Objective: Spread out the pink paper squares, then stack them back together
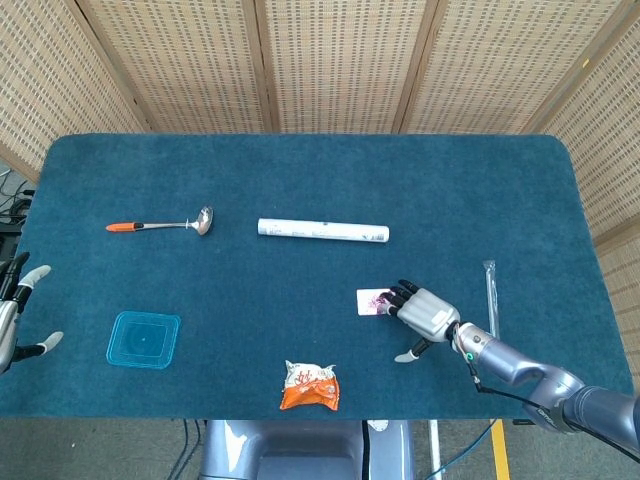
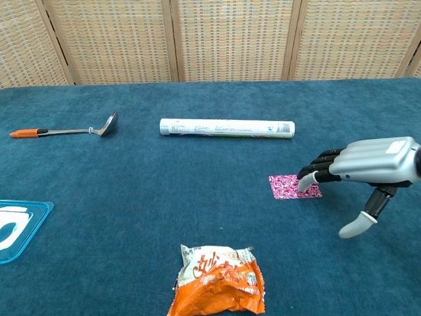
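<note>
From overhead, the left hand [image 1: 18, 310] hangs off the table's left edge with fingers apart, holding nothing; the chest view misses it. The right hand [image 2: 358, 172] rests its spread fingertips [image 2: 305, 182] on the pink paper squares [image 2: 289, 186], right of centre on the blue cloth table [image 1: 300, 170], before wicker screens [image 1: 340, 60]. How many squares lie stacked is unclear.

Woven wicker screen panels [image 1: 340, 60] behind; blue carpeted table [image 1: 300, 170]; even lighting.

R robot hand [image 2: 358, 172] fingertips [image 2: 304, 185] touching pink paper squares [image 2: 289, 186].
</note>
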